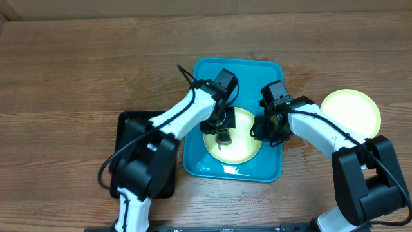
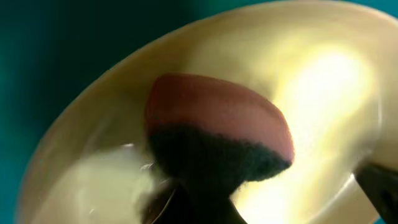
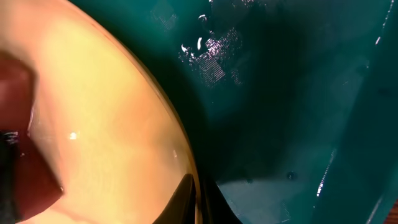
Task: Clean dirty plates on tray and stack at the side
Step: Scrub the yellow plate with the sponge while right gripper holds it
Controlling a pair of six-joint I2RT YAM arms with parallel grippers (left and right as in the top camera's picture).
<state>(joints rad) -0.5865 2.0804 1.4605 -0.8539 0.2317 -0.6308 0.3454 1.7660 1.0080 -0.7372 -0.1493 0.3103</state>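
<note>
A pale yellow-green plate (image 1: 243, 147) lies in the blue tray (image 1: 244, 67). My left gripper (image 1: 222, 133) is over the plate's middle, shut on a sponge (image 2: 217, 118) with a reddish face and a dark scouring side, pressed to the glossy plate (image 2: 323, 74). My right gripper (image 1: 265, 129) is at the plate's right rim. In the right wrist view its gripper (image 3: 200, 199) is shut on the rim, one finger inside the plate (image 3: 106, 124) and one outside over the tray (image 3: 298, 93). A second plate (image 1: 351, 111) sits on the table to the right.
A black tray (image 1: 132, 129) rests on the wooden table left of the blue tray, partly under my left arm. Wet patches glint on the blue tray floor (image 3: 211, 53).
</note>
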